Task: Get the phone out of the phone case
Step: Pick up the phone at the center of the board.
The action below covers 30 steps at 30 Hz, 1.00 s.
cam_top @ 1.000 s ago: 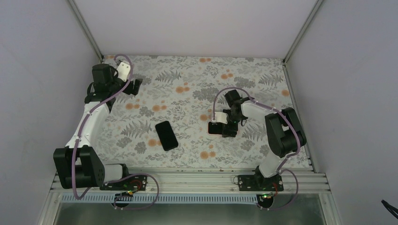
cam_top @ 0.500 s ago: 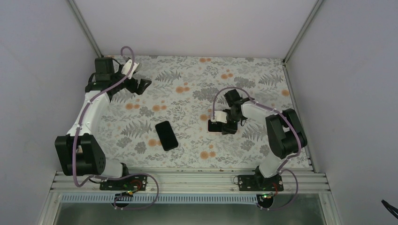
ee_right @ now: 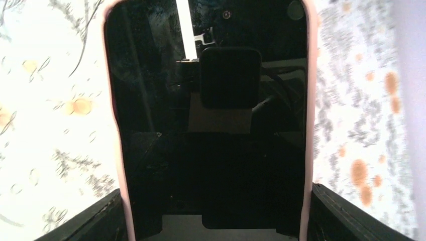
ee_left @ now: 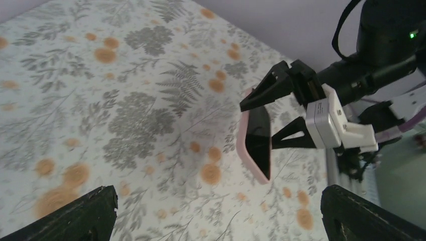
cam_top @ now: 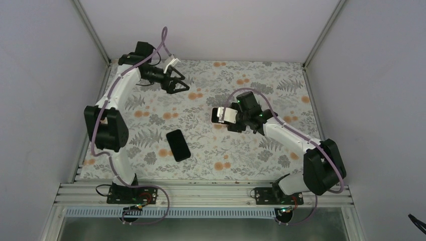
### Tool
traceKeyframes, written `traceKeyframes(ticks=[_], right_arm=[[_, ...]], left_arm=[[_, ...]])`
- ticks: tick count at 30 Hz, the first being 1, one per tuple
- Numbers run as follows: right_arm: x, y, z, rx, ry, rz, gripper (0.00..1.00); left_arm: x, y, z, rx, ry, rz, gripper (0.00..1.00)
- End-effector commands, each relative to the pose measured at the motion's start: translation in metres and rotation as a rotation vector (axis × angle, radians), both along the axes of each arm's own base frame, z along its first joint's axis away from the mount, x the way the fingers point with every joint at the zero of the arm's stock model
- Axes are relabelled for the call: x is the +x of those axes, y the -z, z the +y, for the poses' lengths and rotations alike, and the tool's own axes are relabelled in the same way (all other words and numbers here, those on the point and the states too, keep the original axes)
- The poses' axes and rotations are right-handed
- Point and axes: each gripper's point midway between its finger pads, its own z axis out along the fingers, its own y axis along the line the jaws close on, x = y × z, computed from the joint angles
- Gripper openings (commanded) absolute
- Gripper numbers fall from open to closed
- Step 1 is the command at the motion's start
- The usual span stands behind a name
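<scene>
My right gripper (cam_top: 221, 115) holds the pink phone case (ee_right: 310, 100) clear of the table, one finger (ee_right: 95, 221) against each long side. The phone (ee_right: 211, 125) sits inside the case, and its dark glass fills the right wrist view. In the left wrist view the case (ee_left: 244, 145) stands on edge in the air, with the phone screen (ee_left: 259, 138) facing right and the right gripper's fingers (ee_left: 274, 90) round it. My left gripper (cam_top: 182, 85) hangs open in the air at the back left, pointing toward the case, with nothing between its fingers (ee_left: 75, 221).
A flat black slab like a bare phone (cam_top: 178, 144) lies on the flowered tabletop (cam_top: 150, 125) in front of the left arm. Grey walls (cam_top: 45, 100) close in the left, back and right sides. A metal rail (cam_top: 201, 193) runs along the near edge.
The right gripper closed on the cased phone, lifted it off the table and carried it left and back. The left arm swung up from the back-left corner toward the middle, gripper still open.
</scene>
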Motion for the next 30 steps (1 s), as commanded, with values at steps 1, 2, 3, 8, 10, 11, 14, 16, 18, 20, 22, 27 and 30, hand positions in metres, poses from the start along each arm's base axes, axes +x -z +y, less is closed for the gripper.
traceKeyframes(ticks=[1,2,3,8,10,11,14,16,18,20,22,27,30], right_arm=[[0.034,-0.063,0.018,0.128,0.075,-0.218,0.69],[0.038,-0.070,0.019,0.139,0.086,-0.241,0.69],[0.041,-0.075,0.021,0.149,0.095,-0.258,0.69],[0.058,-0.085,0.027,0.169,0.144,-0.309,0.69],[0.066,-0.092,0.029,0.186,0.166,-0.341,0.69],[0.068,-0.096,0.030,0.195,0.173,-0.353,0.69],[0.076,-0.102,0.035,0.207,0.184,-0.369,0.69],[0.080,-0.105,0.039,0.213,0.189,-0.380,0.69],[0.082,-0.107,0.044,0.219,0.186,-0.385,0.69],[0.084,-0.108,0.050,0.223,0.183,-0.393,0.69],[0.085,-0.108,0.055,0.226,0.183,-0.398,0.69],[0.087,-0.110,0.066,0.243,0.173,-0.406,0.69],[0.087,-0.116,0.072,0.255,0.163,-0.419,0.70]], left_arm=[[-0.010,-0.013,-0.014,-0.119,0.088,0.175,1.00],[-0.006,-0.012,-0.017,-0.124,0.091,0.203,1.00],[-0.001,-0.009,-0.020,-0.127,0.092,0.238,1.00],[0.013,0.006,-0.036,-0.132,0.096,0.331,1.00],[0.018,0.016,-0.043,-0.109,0.092,0.347,1.00],[0.020,0.022,-0.046,-0.092,0.085,0.353,1.00],[0.024,0.034,-0.053,-0.080,0.074,0.370,1.00],[0.025,0.041,-0.058,-0.077,0.076,0.386,1.00],[0.025,0.044,-0.063,-0.070,0.081,0.393,1.00],[0.025,0.047,-0.068,-0.065,0.087,0.397,1.00],[0.023,0.050,-0.073,-0.056,0.095,0.399,1.00],[0.017,0.056,-0.085,-0.043,0.123,0.406,0.98],[0.016,0.054,-0.089,-0.043,0.133,0.400,0.91]])
